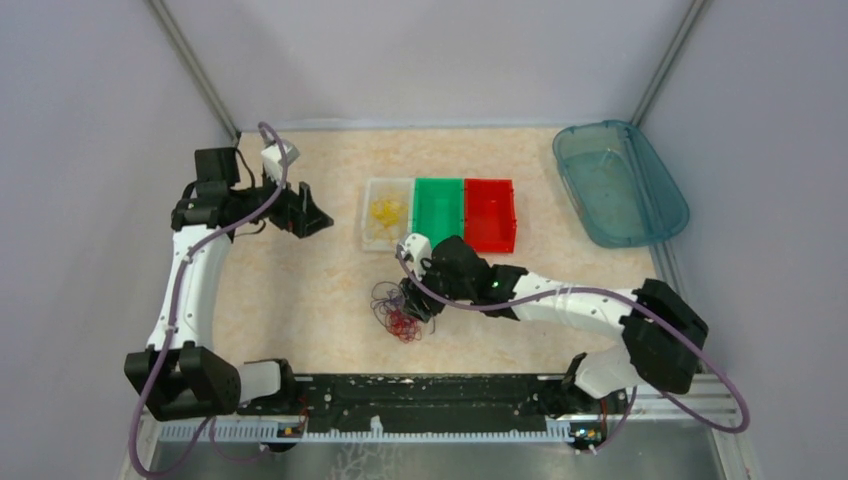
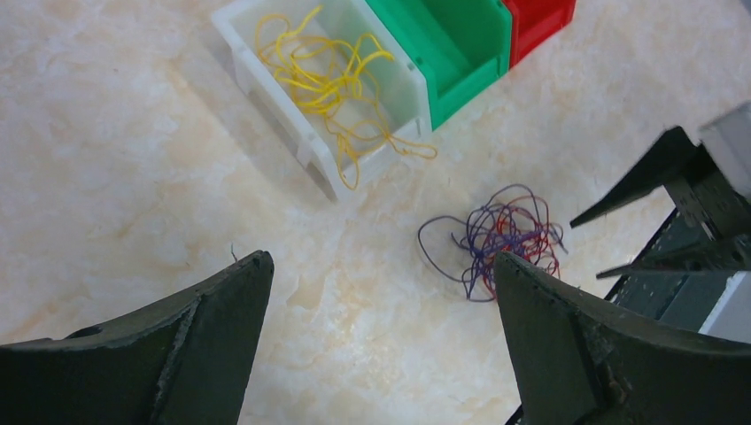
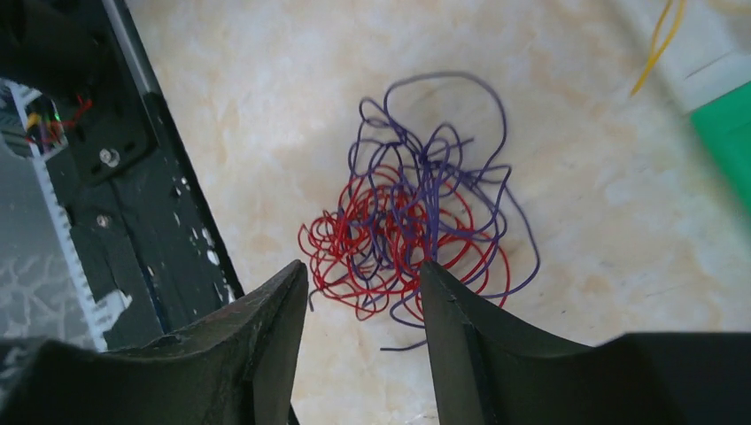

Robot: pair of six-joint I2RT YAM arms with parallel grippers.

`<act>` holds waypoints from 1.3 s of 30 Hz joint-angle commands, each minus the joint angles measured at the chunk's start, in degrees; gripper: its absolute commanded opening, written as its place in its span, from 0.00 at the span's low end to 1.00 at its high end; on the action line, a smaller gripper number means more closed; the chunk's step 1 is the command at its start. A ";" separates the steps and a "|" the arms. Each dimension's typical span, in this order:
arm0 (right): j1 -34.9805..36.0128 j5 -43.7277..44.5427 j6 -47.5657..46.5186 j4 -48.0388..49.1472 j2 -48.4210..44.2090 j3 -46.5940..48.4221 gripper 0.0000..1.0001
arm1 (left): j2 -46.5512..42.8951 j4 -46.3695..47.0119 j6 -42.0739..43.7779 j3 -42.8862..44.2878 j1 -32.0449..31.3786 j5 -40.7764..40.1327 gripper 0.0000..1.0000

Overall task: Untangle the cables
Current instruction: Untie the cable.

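1. Pale marbled tabletop (image 1: 300, 290) carries the tangle of red and purple wires (image 1: 398, 310), loose on the bare surface in front of the bins, near the black rail (image 1: 430, 395) at the near edge.
2. Only the right wrist view separates the strands of this tangle (image 3: 416, 221): red loops bunch low and left, while purple ones run through them and spread upward and to the right.
3. The right gripper (image 3: 363, 270) hangs right over the tangle with its jaws partly apart. Strands show in the gap, but none is visibly pinched. From above, the right gripper (image 1: 410, 298) hides that gap.
4. The yellow wires (image 2: 332, 80) lie in the clear bin (image 2: 292, 133), with one end trailing over its front wall. That trailing end is plain in the left wrist view and too small to see from above.
5. Beside the clear bin stand a green bin (image 1: 438, 212) and a red bin (image 1: 490, 215), touching in a row.
6. The left gripper (image 2: 381, 261) is spread wide and holds nothing, well off to the left of the bins.
7. A blue tub (image 1: 620, 185) sits at the far right, seen only from above.
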 commanded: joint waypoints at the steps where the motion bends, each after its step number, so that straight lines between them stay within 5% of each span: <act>1: 0.03 -5.36 2.26 8.71 3.39 -0.54 0.49 | -4.04 -4.18 11.54 -5.30 0.35 2.15 0.99; 14: 0.05 -2.62 0.97 12.40 9.95 0.58 0.27 | -14.40 -8.02 28.09 -15.52 0.34 7.88 0.99; 20: -0.16 -0.79 0.27 8.39 7.50 2.56 0.28 | -16.05 -7.80 31.07 -16.98 0.30 10.05 0.99; 28: -4.14 -1.03 1.96 7.97 5.28 0.55 0.52 | -13.41 -7.95 30.28 -16.45 0.17 9.26 0.99; 39: -4.69 -9.11 4.34 17.03 10.76 -3.30 0.34 | -12.74 -7.91 29.16 -15.22 0.09 10.14 0.99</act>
